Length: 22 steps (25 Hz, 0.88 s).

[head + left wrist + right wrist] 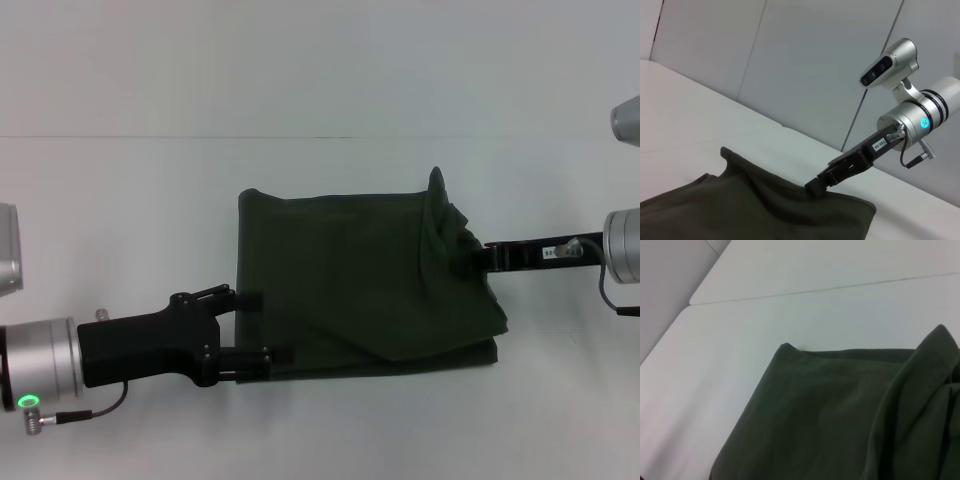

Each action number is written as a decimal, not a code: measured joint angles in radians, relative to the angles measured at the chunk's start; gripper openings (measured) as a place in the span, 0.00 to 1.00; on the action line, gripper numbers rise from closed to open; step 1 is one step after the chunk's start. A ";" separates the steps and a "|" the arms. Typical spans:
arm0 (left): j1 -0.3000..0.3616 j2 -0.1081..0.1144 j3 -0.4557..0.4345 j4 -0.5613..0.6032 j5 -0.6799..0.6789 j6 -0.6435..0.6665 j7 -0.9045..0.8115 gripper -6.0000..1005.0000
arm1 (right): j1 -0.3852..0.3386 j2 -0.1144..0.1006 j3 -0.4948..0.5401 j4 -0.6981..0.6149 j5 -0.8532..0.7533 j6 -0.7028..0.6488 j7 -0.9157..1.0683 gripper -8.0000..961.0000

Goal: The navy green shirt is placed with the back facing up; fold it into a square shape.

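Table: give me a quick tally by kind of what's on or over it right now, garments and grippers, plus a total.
Shirts: 1, the shirt, dark green, partly folded, bunched at its right edge.
Grippers: 2, left gripper open at the shirt's left edge; right gripper at the bunched right edge.
Total: 3, on the white table.

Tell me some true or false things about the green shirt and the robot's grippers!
1. The shirt lies on a white table. True.
2. The left gripper is at the shirt's left edge. True.
3. The right gripper is parked far from the shirt. False: it reaches into the bunched cloth on the shirt's right side.
4. The shirt is spread out flat with both sleeves showing. False: it is folded into a rough rectangle.
5. The shirt is bright red. False: it is dark olive green.
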 joint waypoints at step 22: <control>0.001 -0.012 0.000 -0.005 0.000 -0.016 0.004 0.93 | -0.071 -0.004 0.211 0.090 0.037 -0.001 -0.009 0.04</control>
